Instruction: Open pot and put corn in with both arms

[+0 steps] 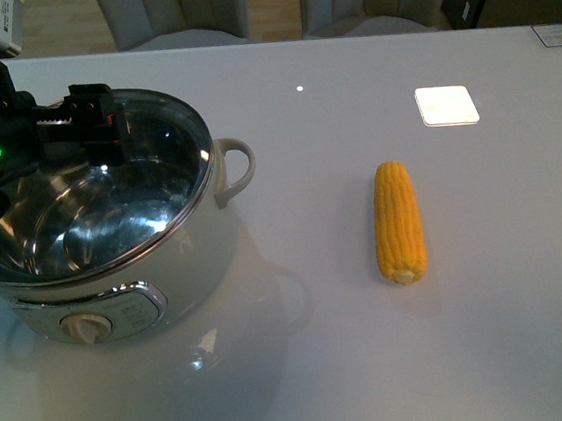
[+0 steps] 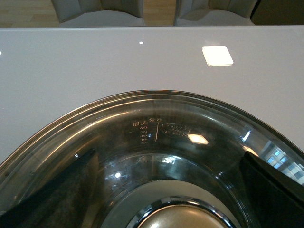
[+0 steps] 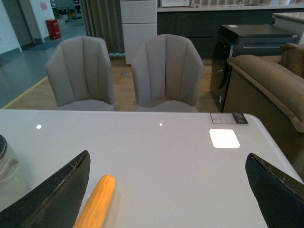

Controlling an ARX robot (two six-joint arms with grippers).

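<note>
The cream-white pot (image 1: 182, 271) stands at the table's left with its glass lid (image 1: 149, 199) lying on it. My left gripper (image 1: 101, 124) hovers over the lid, open. In the left wrist view the left gripper (image 2: 167, 156) has its black fingers (image 2: 57, 190) spread on either side of the lid's knob (image 2: 183, 219), above the glass lid (image 2: 156, 118). The yellow corn (image 1: 399, 221) lies on the table to the right of the pot. My right gripper (image 3: 167, 156) is open above the table, and the corn (image 3: 96, 204) lies beside one of its fingers (image 3: 57, 194), not touching it.
A bright white square patch (image 1: 446, 105) lies on the table beyond the corn. A label (image 1: 558, 35) sits at the far right corner. Two grey chairs (image 3: 123, 71) stand behind the table's far edge, and a sofa (image 3: 270, 80) stands to the right.
</note>
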